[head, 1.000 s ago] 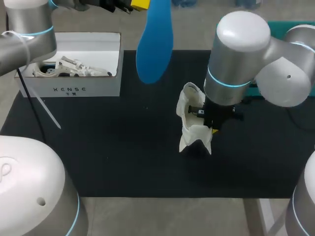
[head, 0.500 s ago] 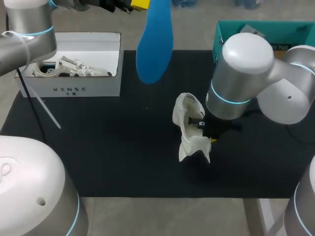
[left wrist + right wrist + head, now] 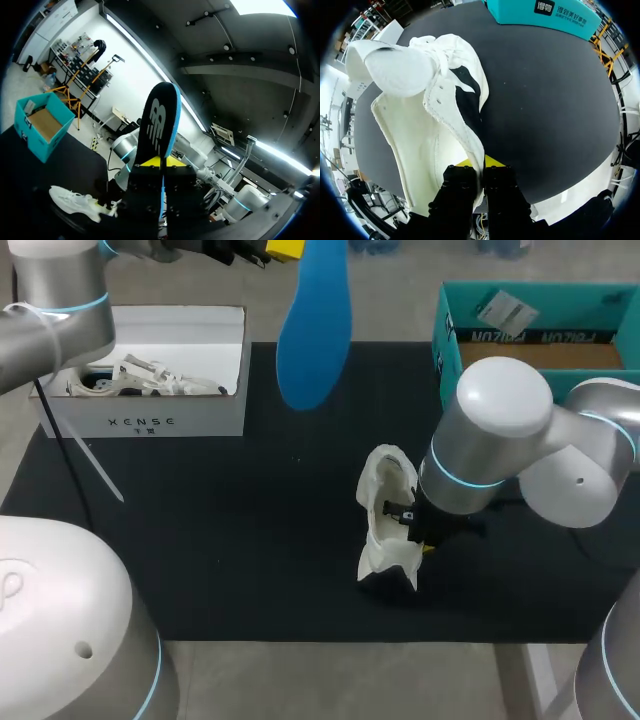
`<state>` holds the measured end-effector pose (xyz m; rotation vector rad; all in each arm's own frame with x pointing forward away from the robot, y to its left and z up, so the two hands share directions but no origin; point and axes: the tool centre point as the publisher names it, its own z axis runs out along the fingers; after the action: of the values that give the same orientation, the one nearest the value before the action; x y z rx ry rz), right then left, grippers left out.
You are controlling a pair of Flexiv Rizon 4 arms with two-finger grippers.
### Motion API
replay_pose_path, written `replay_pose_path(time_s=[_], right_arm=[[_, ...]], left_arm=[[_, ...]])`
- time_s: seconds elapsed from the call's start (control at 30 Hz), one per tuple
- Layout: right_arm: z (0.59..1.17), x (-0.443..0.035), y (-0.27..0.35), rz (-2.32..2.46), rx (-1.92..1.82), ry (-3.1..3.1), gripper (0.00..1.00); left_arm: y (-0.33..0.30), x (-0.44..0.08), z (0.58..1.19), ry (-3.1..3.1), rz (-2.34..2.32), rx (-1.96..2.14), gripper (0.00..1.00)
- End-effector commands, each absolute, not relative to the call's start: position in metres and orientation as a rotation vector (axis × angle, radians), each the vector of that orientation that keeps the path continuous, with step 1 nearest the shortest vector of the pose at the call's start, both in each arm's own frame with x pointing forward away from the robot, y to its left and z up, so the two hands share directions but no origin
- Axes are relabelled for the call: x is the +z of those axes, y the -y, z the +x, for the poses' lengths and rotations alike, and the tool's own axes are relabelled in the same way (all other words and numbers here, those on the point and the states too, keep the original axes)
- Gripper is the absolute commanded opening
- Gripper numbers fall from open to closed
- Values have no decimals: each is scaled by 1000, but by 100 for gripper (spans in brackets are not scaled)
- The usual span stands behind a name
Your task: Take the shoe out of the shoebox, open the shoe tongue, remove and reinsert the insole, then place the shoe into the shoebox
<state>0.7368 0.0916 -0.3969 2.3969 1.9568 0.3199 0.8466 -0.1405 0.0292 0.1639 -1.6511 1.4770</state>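
Note:
My left gripper (image 3: 285, 250) is high over the table's far side, shut on the heel end of a blue insole (image 3: 314, 330) that hangs down from it. In the left wrist view the insole (image 3: 159, 120) stands up between the yellow tips of the left gripper (image 3: 162, 162), dark face showing. A white shoe (image 3: 385, 525) stands tilted on the black mat (image 3: 200, 540) right of centre. My right gripper (image 3: 415, 538) is shut on its side wall. From the right wrist, the shoe (image 3: 420, 115) gapes open ahead of the right gripper (image 3: 479, 162), whose fingers pinch the upper's edge.
A white box (image 3: 150, 415) stands at the mat's far left with white cables and small gear in it. A teal cardboard box (image 3: 540, 310) sits at the far right, on the mat's far edge.
My right arm has swung down and toward the near right, uncovering the teal box. The shoe in its grip shifted slightly nearer. The left arm and insole have stayed put.

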Motion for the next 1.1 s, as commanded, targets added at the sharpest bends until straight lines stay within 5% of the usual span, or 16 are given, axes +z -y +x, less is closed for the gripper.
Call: replay_pose_path(time_s=[0.03,0.57,0.97,1.1], right_arm=[[739,-388,-98,2388,303,-1947,100],[746,-296,-87,2367,501,-2270,100],[746,-296,-87,2367,501,-2270,100],[748,-270,-72,2473,1078,-2367,100]], left_arm=[[140,29,846,1652,165,1477,0],[140,29,846,1652,165,1477,0],[140,29,846,1652,165,1477,0],[140,29,846,1652,165,1477,0]])
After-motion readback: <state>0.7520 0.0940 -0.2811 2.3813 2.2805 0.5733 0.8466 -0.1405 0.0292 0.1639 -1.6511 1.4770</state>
